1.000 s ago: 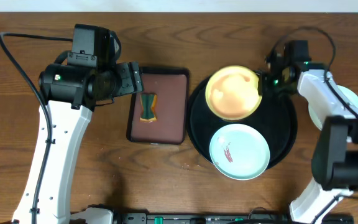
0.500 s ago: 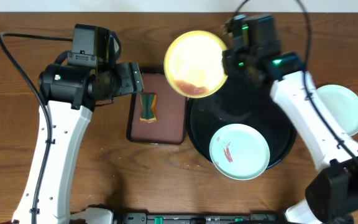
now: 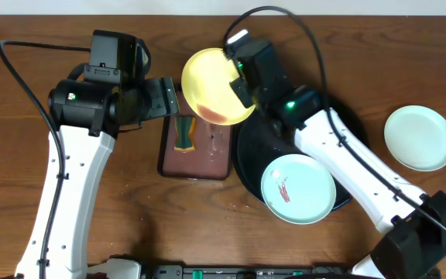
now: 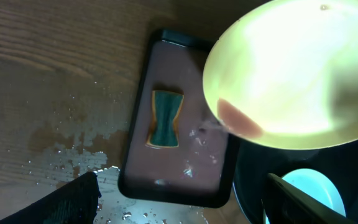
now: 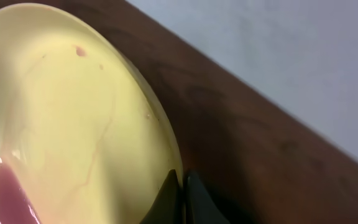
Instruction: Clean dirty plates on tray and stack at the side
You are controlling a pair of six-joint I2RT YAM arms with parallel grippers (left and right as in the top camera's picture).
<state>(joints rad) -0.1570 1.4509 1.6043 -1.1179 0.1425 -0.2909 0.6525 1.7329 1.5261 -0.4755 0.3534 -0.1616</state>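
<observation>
So the yellow plate [image 3: 207, 85] is clamped by its rim in the right gripper [image 5: 180, 186]. In the right wrist view the two dark fingertips are seen pressed tight together on the plate's edge, with the rest of the plate spread out to the left of them. The plate is held up off the table [image 3: 130, 209] and tilted. From overhead it is seen above the far right corner of the small rectangular tray [image 3: 207, 159], just left of the round black tray [image 3: 248, 159]. A reddish puddle [image 4: 238, 121] is collected at the low edge of the plate.

The left gripper [image 3: 169, 97] is spread wide open with nothing in it. It is parked over the far left corner of the small rectangular tray, with the yellow plate just beside it but not between its fingers. A green and orange sponge [image 3: 184, 133] is lying flat inside that tray, and water drops are scattered on the wood next to it.

One mint plate [image 3: 298, 188] with red smears is sitting on the near side of the round black tray. A second mint plate [image 3: 419, 138] is set on the table well off to the right.
</observation>
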